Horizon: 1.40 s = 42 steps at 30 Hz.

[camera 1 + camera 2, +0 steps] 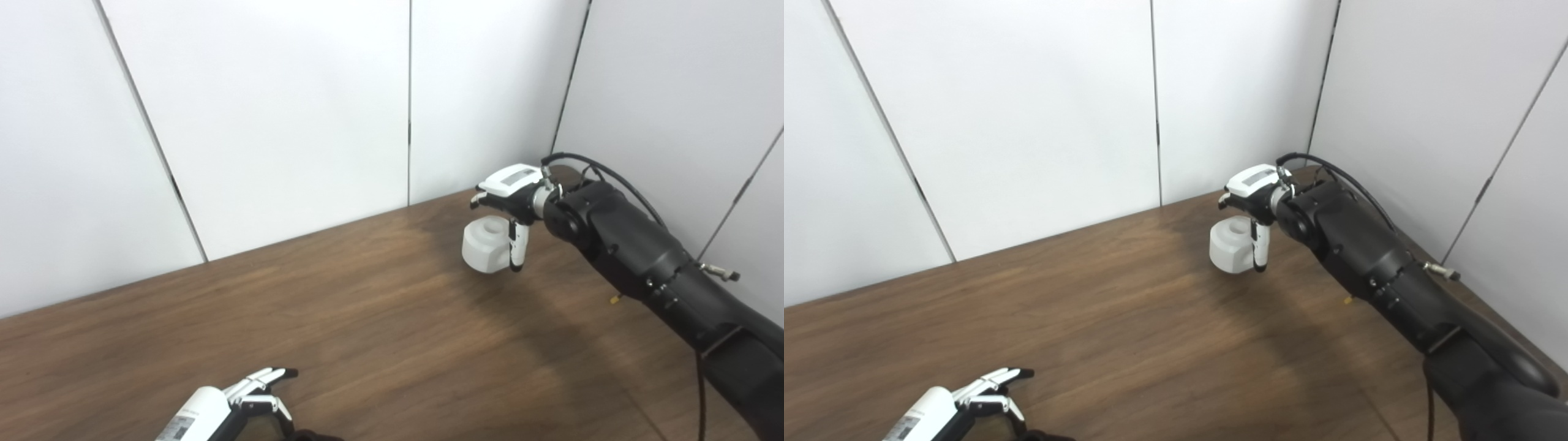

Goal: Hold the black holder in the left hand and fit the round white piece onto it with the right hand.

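Right robot hand reaches over round white piece on table.

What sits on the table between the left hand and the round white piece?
Nothing: only bare wooden table lies between the left hand and the round white piece, plain in both eye views.

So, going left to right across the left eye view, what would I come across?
Left hand at the bottom edge, fingers spread above something dark → bare wooden table → round white piece → right hand reaching over it, a finger down its side.
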Tool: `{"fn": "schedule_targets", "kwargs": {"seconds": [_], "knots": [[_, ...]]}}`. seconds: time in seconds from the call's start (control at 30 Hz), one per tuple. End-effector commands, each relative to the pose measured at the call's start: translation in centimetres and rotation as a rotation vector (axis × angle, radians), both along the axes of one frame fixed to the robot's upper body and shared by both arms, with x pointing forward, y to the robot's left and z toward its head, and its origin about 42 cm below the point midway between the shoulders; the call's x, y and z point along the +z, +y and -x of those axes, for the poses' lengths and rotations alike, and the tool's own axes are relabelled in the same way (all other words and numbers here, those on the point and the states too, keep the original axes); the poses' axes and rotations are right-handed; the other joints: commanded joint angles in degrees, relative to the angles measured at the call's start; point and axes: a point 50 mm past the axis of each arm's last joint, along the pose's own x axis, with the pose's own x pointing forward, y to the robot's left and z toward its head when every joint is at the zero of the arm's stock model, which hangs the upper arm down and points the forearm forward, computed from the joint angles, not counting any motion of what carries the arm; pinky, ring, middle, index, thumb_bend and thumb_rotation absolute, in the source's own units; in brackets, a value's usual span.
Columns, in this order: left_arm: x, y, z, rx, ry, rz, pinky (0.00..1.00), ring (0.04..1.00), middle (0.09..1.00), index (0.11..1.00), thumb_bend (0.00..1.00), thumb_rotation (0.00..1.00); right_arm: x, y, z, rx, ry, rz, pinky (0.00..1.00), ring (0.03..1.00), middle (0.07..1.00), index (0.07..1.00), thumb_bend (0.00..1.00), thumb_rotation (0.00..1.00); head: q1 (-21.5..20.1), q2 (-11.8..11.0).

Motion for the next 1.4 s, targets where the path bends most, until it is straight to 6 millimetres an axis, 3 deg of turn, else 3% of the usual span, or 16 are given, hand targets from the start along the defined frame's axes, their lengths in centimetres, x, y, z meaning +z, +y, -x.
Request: {"fn": "schedule_targets", "kwargs": {"seconds": [0.0,0.5,0.9,1.0,1.1,1.13,1.17,1.23,1.37], "knots": [[-3.3,1.2,2.1,-0.012,0.149,-0.153,0.75,0.908,0.902,0.488,0.52,0.05,2.4,-0.4,-0.4,0.004,-0.089,0.014,0.98,1.000,1.000,0.881,0.94,0.20,0.0,0.1],[-3.3,1.5,2.3,-0.013,0.155,-0.155,0.75,0.907,0.901,0.488,0.52,0.05,1.3,-0.6,-0.4,-0.018,-0.069,0.012,0.98,0.995,0.989,0.863,0.93,0.21,0.0,0.5],[-3.2,1.6,2.6,-0.014,0.155,-0.150,0.75,0.904,0.906,0.488,0.52,0.05,-0.3,-0.9,-0.4,-0.011,-0.091,-0.006,0.93,0.949,0.928,0.827,0.93,0.21,0.2,1.0],[-3.1,1.6,2.7,-0.014,0.159,-0.153,0.76,0.909,0.910,0.488,0.52,0.05,-0.8,-1.1,-0.4,0.009,-0.118,-0.006,0.91,0.924,0.902,0.754,0.93,0.22,0.3,1.1],[-3.1,1.6,2.8,-0.015,0.158,-0.146,0.75,0.905,0.906,0.488,0.52,0.05,-1.2,-1.3,-0.4,0.031,-0.173,-0.012,0.88,0.876,0.840,0.597,0.88,0.20,0.4,1.2],[-3.1,1.6,2.8,-0.016,0.157,-0.142,0.75,0.904,0.906,0.488,0.52,0.05,-1.4,-1.3,-0.4,0.042,-0.201,-0.011,0.88,0.859,0.821,0.543,0.71,0.17,0.4,1.2],[-3.1,1.6,2.8,-0.015,0.155,-0.139,0.74,0.899,0.903,0.488,0.52,0.05,-1.5,-1.3,-0.3,0.052,-0.226,-0.008,0.86,0.829,0.787,0.507,0.60,0.16,0.5,1.4],[-3.0,1.6,2.8,-0.013,0.156,-0.139,0.74,0.897,0.901,0.488,0.52,0.05,-1.7,-1.4,-0.3,0.067,-0.268,-0.001,0.86,0.802,0.752,0.488,0.55,0.15,0.5,1.5],[-2.9,1.5,2.8,-0.013,0.156,-0.144,0.74,0.898,0.902,0.488,0.52,0.05,-1.8,-1.5,-0.3,0.076,-0.303,-0.001,0.88,0.784,0.725,0.482,0.53,0.14,0.4,1.5]]}}
